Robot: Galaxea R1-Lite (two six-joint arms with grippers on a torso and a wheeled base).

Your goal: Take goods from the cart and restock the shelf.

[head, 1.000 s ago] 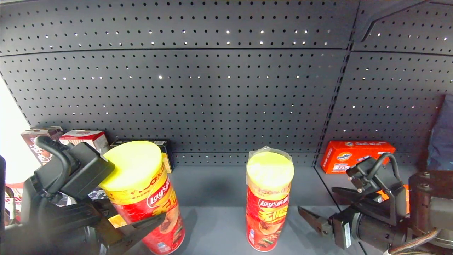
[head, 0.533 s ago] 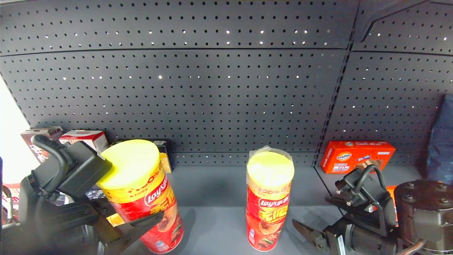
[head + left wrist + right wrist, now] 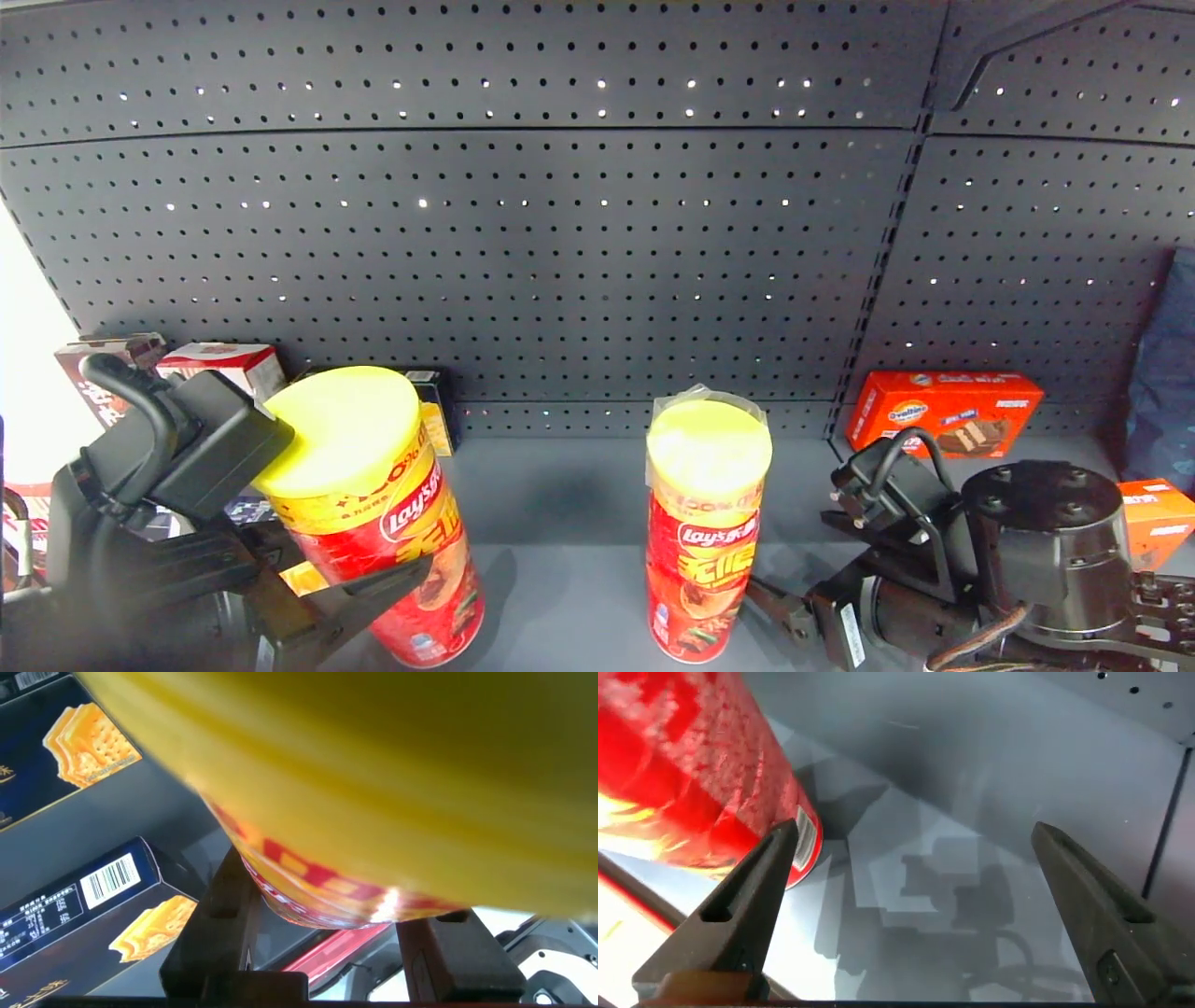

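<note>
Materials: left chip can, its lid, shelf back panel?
Left chip can: likely glossy printed paperboard; sheen on the wrap. Lid: seemingly matte yellow plastic, smooth rim. Back panel: probably dark painted sheet metal; regular punched holes, light shining through.

One red, yellow-lidded chip can (image 3: 373, 523) tilts in the left hand (image 3: 366, 571); its twin (image 3: 705, 532) stands upright on the shelf (image 3: 569, 504).

The head camera looks forward and down at the shelf (image 3: 560, 504) from close, sharing the left can (image 3: 373, 523) with the close-pressed left wrist camera and the middle can (image 3: 707, 541) with the low right one.
</note>
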